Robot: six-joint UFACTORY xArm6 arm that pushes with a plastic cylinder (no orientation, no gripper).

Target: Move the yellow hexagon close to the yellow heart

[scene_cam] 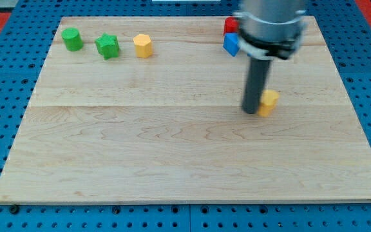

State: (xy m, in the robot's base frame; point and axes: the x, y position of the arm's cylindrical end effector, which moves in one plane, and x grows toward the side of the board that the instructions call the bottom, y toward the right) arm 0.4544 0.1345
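**Hexagon still far from the heart**

From where I stand, the job looks barely started. The yellow hexagon point(143, 46) sits near the view's top left of the wooden board point(172, 154), just right of a green star-like block point(107, 46) and a green cylinder point(72, 39). The other yellow block point(269, 101), which I take for the yellow heart though its shape is hard to read, lies well apart, right of centre.

My tip point(252, 112) rests touching or just beside that block's left side, nowhere near the hexagon. It is a bare rod with nothing that opens or closes, and it holds nothing.

A red block point(230, 25) and a blue block point(231, 44) sit at the top, partly hidden by the arm. The whole push across remains, I'd judge.
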